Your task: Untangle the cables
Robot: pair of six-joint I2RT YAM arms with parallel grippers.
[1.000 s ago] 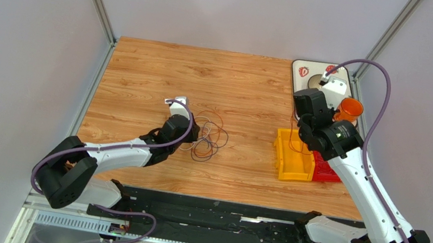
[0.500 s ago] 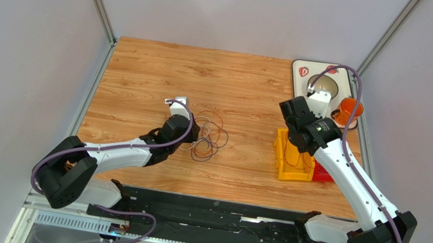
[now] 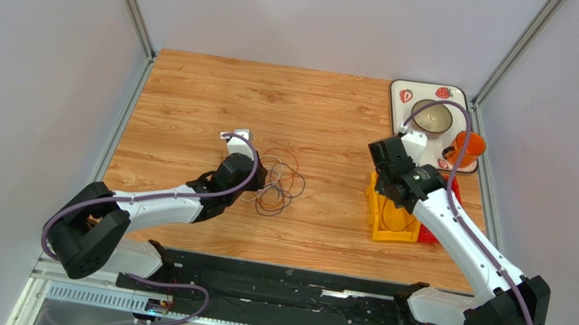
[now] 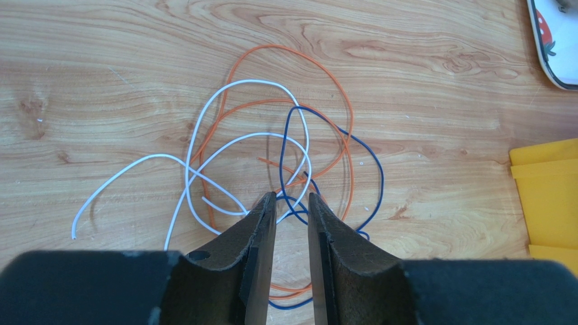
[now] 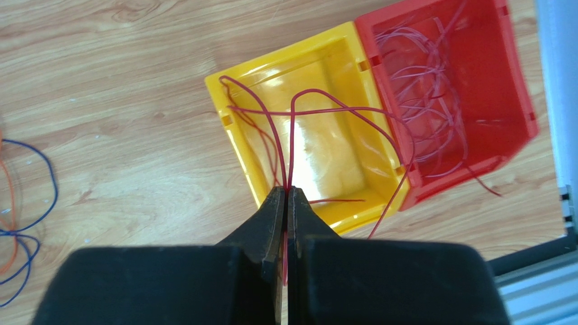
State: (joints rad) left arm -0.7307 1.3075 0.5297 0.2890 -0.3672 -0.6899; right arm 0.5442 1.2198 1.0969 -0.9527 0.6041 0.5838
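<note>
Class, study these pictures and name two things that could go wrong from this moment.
1. The right hand is shut on a red cable whose loops cross the walls of the yellow bin; pulling may snag the rim or drag the bin.
2. The left hand is nearly shut over the tangled cables; closing here may pinch several at once.

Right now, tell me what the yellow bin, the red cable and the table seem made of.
Yellow bin: likely moulded plastic, glossy; bright glare on its floor, thin even walls.
Red cable: thin wire, probably plastic-sheathed; smooth, uniform colour, stands in springy loops.
Table: wood or wood-look laminate, satin finish; grain and knots show, but I cannot tell which.
</note>
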